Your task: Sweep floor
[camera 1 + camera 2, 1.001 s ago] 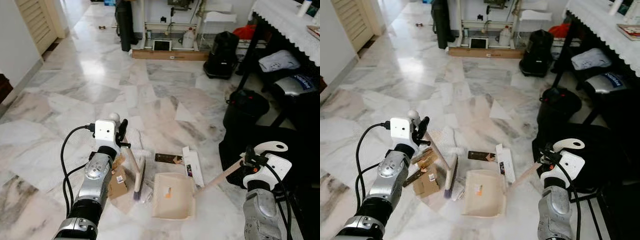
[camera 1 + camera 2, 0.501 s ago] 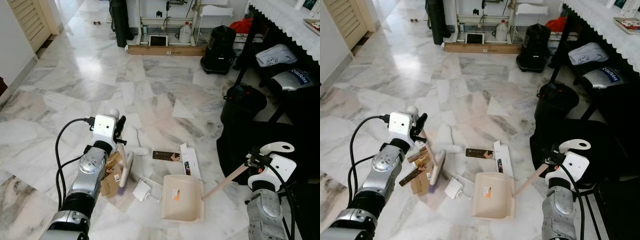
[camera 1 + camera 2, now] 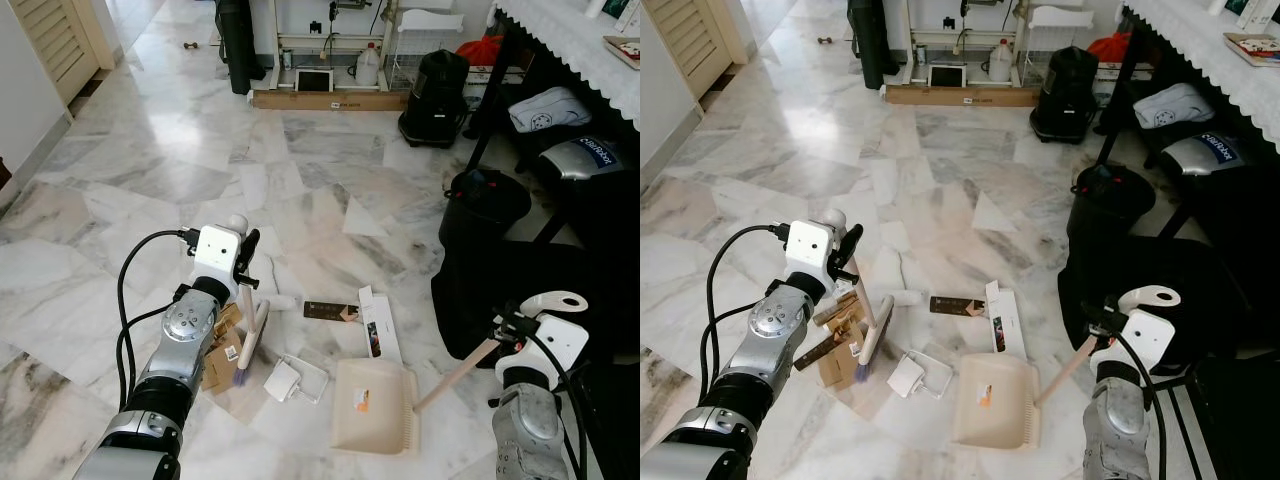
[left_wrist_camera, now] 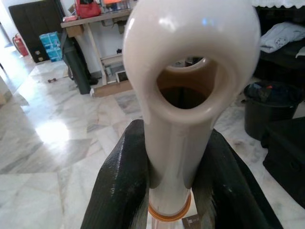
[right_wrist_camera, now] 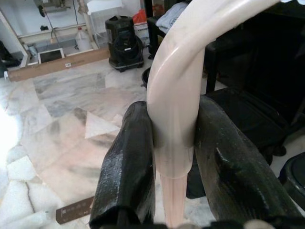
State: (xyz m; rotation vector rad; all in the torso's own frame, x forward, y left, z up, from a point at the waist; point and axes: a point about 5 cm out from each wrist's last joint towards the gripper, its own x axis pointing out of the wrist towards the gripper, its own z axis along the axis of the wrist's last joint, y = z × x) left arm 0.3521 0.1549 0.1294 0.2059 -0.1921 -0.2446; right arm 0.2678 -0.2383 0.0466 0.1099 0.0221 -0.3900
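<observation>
The left pincer [image 3: 243, 262] is clamped on the hand brush [image 3: 247, 335]; the right pincer [image 5: 172, 157] grips the dustpan [image 3: 375, 404] handle. Litter lies at the pan's ten o'clock: drag bristles low toward four o'clock, keeping the pan lip flat on the floor [image 3: 180, 150].

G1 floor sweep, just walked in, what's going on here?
The robot is mid-sweep on the marble floor. Its left gripper is shut on the brush handle, brush head down beside a heap of cardboard scraps. Its right gripper is shut on the dustpan handle, and the dustpan sits flat on the floor. A clear plastic tray lies between brush and pan; a white box and a dark strip lie just beyond the pan.
</observation>
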